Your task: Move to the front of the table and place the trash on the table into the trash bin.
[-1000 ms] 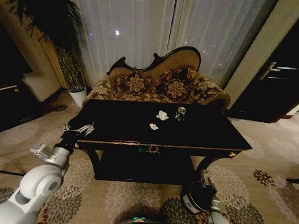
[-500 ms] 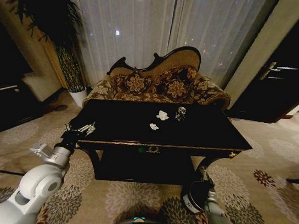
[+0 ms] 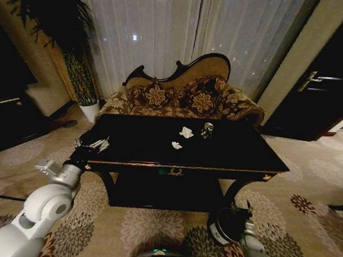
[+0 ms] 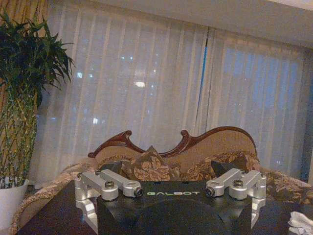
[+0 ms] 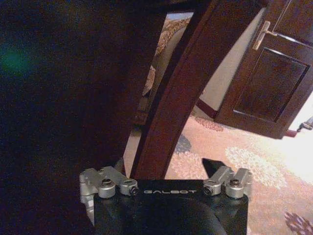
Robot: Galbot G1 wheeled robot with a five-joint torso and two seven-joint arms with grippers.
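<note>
Near-black glossy wood, gold trim along the front edge: the desk [image 3: 227,156] sits dead ahead in the head view, long axis running left-right across the frame, gold centre ornament on the apron, curved legs, lower shelf underneath. Trash is on the far-centre part of the top: two small white paper wads, the bigger one [image 3: 186,132] toward the back edge, the smaller one [image 3: 176,145] just in front of it and a bit left; silvery-black foil lump [image 3: 207,130] just right of the bigger wad, close but apart. All three are crumpled, no clear long axis on any. Trash bin [image 3: 229,225] is a small dark round cylinder with a pale rim on the carpet, low at the desk's front right leg, upright, mouth facing up. Left gripper [image 3: 95,144] is over the desk's front left corner, pointing toward the sofa [image 3: 184,95]; left wrist view shows its fingers [image 4: 222,169] spread wide with nothing between them, sofa back and curtains beyond, a white wad at the frame edge [image 4: 299,223]. Right gripper [image 3: 241,211] is low, next to the bin and right against the desk's right leg [image 5: 171,112]; right wrist view has its fingers [image 5: 215,166] apart, holding nothing, dark desk wood filling one side and a dark door [image 5: 271,73] past the leg
</note>
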